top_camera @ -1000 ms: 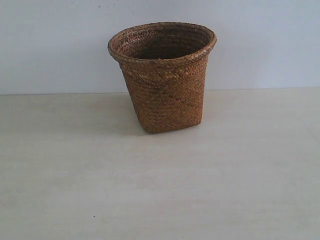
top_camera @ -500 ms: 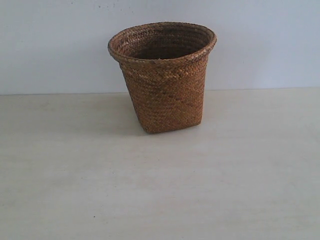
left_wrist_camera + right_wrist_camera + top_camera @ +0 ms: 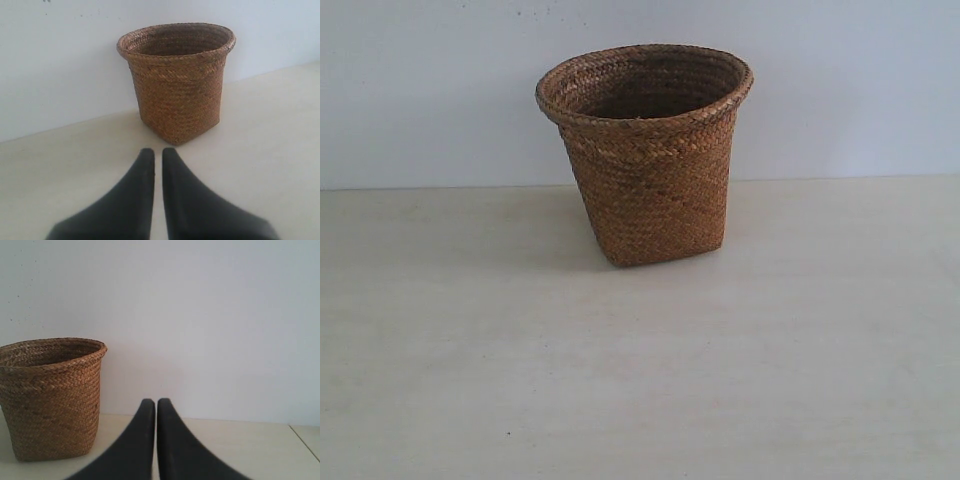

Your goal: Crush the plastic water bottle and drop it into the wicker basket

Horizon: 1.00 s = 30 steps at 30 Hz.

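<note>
Exterior view: wicker basket (image 3: 645, 170) upright on table (image 3: 640, 390), plastic water bottle unseen | left gripper (image 3: 157, 152), right gripper (image 3: 155, 402): jaws together, empty | step: likely done or unstarted | next: find bottle.

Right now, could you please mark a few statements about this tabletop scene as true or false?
1. The wicker basket stands upright on the table. True.
2. The left gripper is clamped on the basket's rim. False: it is apart from the basket, its fingers nearly together with nothing between them.
3. The right gripper holds nothing. True.
4. A plastic water bottle lies on the table beside the basket. False: none shows in any view.
</note>
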Motion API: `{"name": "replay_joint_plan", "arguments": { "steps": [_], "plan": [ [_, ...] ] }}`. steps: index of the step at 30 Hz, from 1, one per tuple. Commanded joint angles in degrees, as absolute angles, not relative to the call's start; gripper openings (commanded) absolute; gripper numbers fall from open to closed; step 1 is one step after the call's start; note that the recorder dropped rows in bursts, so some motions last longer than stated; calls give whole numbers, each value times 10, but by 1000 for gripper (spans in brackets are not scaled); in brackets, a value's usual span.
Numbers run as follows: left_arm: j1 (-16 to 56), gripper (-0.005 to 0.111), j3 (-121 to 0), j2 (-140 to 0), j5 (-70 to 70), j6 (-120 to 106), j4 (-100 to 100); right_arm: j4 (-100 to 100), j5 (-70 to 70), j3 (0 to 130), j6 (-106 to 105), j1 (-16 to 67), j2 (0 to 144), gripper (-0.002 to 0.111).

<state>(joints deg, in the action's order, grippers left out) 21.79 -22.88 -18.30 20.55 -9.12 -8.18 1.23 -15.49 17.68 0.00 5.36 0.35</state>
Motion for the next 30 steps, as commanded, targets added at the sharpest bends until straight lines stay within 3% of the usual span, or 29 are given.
{"name": "replay_joint_plan", "arguments": {
  "steps": [1,8,15,30],
  "plan": [
    [217,4,-225,-179,199,-86,-59,13,-150,176,0,52,0,0],
    [217,4,-193,-125,183,68,89,13,-150,176,0,52,0,0],
    [197,4,-137,-69,175,49,84,13,-150,176,0,52,0,0],
    [18,4,-19,-38,87,4,-7,13,-150,176,0,52,0,0]
  ]
}}
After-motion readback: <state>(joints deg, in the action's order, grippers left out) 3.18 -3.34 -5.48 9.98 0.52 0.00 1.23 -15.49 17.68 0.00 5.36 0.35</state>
